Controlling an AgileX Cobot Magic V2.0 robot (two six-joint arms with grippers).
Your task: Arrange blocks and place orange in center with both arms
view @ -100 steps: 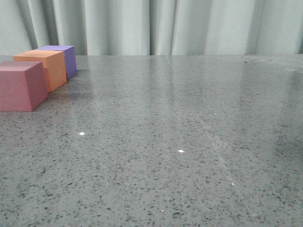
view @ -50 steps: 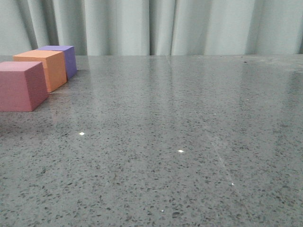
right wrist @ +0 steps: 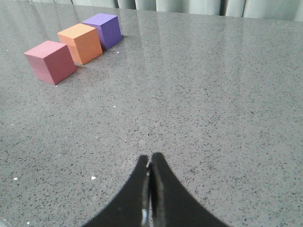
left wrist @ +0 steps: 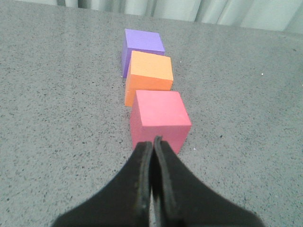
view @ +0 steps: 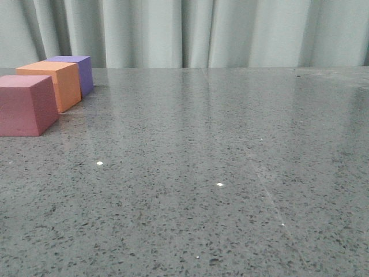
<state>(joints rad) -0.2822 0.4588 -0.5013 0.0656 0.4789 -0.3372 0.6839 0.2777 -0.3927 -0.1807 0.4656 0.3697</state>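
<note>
Three cubes stand in a row at the table's left in the front view: the pink-red cube (view: 24,105) nearest, the orange cube (view: 55,83) in the middle, the purple cube (view: 79,71) farthest. Neither gripper shows in the front view. In the left wrist view my left gripper (left wrist: 153,142) is shut and empty, just short of the pink-red cube (left wrist: 160,118), with the orange cube (left wrist: 149,75) and purple cube (left wrist: 141,46) in line behind it. In the right wrist view my right gripper (right wrist: 150,158) is shut and empty over bare table, far from the pink-red (right wrist: 51,61), orange (right wrist: 81,42) and purple (right wrist: 104,29) cubes.
The grey speckled table (view: 219,173) stretches to the right of the cubes. A pale curtain (view: 202,32) hangs behind the table's far edge.
</note>
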